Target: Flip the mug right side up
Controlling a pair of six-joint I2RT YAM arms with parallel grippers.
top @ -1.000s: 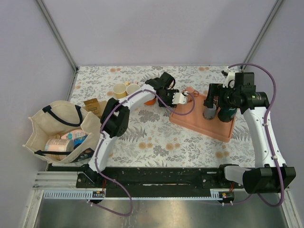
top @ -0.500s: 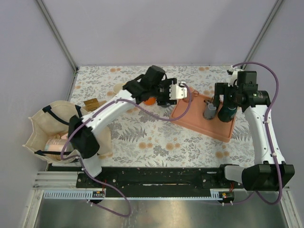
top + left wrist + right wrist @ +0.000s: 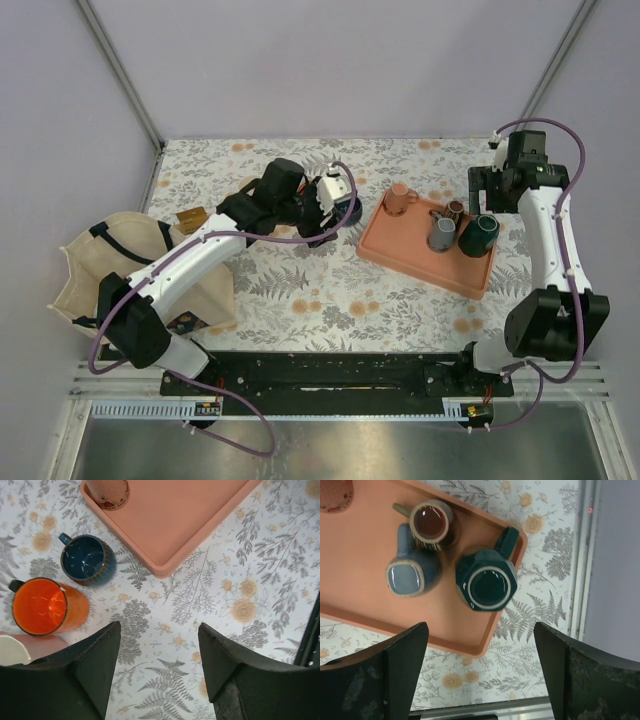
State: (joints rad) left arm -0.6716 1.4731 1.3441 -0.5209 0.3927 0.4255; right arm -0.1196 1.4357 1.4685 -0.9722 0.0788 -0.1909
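One salmon tray (image 3: 405,240) is lying on the table (image 3: 300,290). Four mugs are sitting in it.
- The pink mug (image 3: 399,198) is at the tray's far left corner, its top face looking solid, seemingly bottom-up.
- The brown mug (image 3: 431,522), grey-blue mug (image 3: 412,575) and dark green mug (image 3: 487,582) are clustering at the tray's right end, bottoms showing.

Two more, the orange mug (image 3: 47,606) and navy mug (image 3: 87,560), are standing upright left of the tray.

The left gripper (image 3: 159,630) is hanging partly open and empty over the table, left of the tray. The right gripper (image 3: 480,627) is hovering spread wide and empty above the tray's right end.
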